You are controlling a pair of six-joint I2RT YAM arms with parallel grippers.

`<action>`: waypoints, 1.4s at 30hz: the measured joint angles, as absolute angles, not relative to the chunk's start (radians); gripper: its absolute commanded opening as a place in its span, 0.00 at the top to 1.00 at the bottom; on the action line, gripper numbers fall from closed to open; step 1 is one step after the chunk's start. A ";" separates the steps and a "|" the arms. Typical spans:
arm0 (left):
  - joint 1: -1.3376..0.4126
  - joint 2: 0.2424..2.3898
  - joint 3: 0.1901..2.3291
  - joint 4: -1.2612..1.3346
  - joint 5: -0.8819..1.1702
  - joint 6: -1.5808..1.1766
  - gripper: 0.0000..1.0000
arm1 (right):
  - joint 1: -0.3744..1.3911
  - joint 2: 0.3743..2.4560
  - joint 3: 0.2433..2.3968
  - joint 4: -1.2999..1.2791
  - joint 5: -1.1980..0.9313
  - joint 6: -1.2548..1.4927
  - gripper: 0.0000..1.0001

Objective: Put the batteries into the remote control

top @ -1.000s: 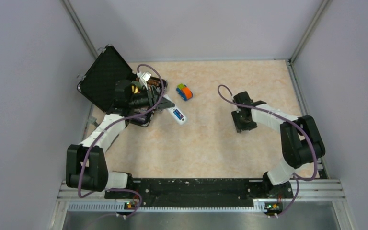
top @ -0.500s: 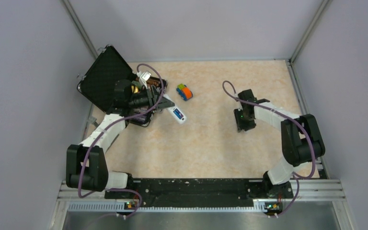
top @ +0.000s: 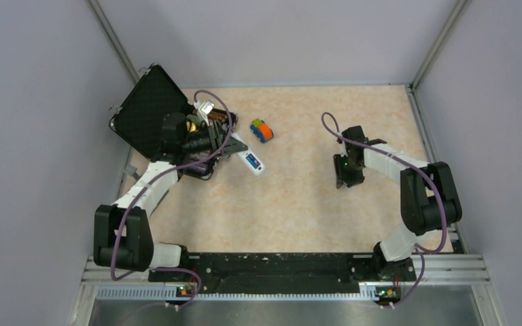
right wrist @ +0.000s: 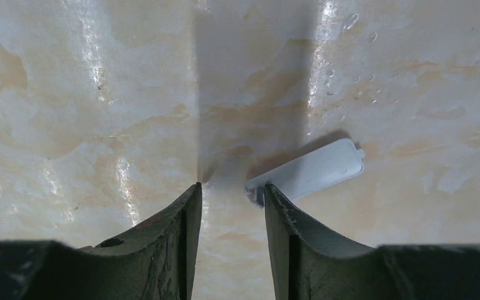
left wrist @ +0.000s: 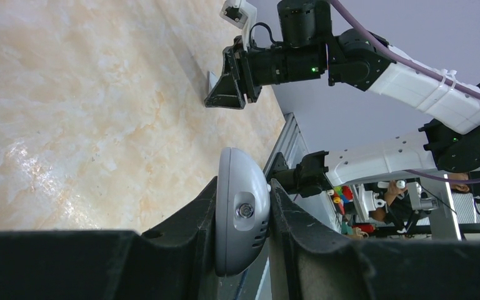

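Observation:
My left gripper is shut on the white remote control and holds it by one end beside the black case. In the left wrist view the remote sits end-on between the two fingers. A small blue patch shows on its upper face in the top view; I cannot make out the batteries as separate things. My right gripper is open and low over the table right of centre. In the right wrist view it holds nothing. A flat pale grey cover lies on the table against its right finger.
An open black case with chip stacks stands at the back left, under my left arm. An orange-blue-green toy car sits just beyond the remote. Grey walls close the table on three sides.
My right wrist has shifted a little to the right and turned, with the gripper staying low over the same spot. The left arm and the remote have not moved.

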State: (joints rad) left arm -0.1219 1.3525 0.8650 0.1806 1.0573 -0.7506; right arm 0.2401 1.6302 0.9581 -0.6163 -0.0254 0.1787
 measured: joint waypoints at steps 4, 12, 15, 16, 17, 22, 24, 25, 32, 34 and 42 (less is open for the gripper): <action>-0.122 1.353 0.865 0.181 1.057 -0.752 1.00 | 0.240 1.630 0.958 -0.630 -0.021 0.139 0.63; -0.122 1.369 0.865 0.202 1.058 -0.759 1.00 | 0.239 1.637 0.962 -0.650 -0.013 0.096 0.92; -0.122 1.373 0.865 0.205 1.058 -0.759 1.00 | 0.239 1.649 0.976 -0.659 -0.006 0.097 1.00; -0.122 1.374 0.865 0.208 1.058 -0.760 1.00 | 0.239 1.653 0.979 -0.660 -0.005 0.099 1.00; -0.122 1.374 0.865 0.210 1.058 -0.760 1.00 | 0.239 1.655 0.983 -0.663 -0.005 0.104 1.00; -0.122 1.379 0.865 0.211 1.056 -0.771 1.00 | 0.239 1.657 0.991 -0.660 -0.044 0.153 1.00; -0.122 1.380 0.865 0.217 1.053 -0.791 1.00 | 0.239 1.649 0.997 -0.659 -0.095 0.192 1.00; -0.122 1.382 0.865 0.227 1.048 -0.809 1.00 | 0.239 1.638 1.000 -0.651 -0.130 0.218 1.00; -0.131 1.385 0.841 0.346 0.967 -0.999 1.00 | 0.247 1.412 1.005 -0.431 -0.412 0.533 1.00; -0.137 1.385 0.831 0.375 0.932 -1.053 1.00 | 0.258 1.333 1.003 -0.294 -0.463 0.659 1.00; -0.201 1.386 0.825 0.518 0.798 -1.251 1.00 | 0.370 1.216 1.017 0.167 -0.531 1.044 1.00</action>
State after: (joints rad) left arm -0.2012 1.3865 0.8246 0.5182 0.7979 -1.2514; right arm 0.3702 1.2163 1.0168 0.1665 -0.5308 1.0439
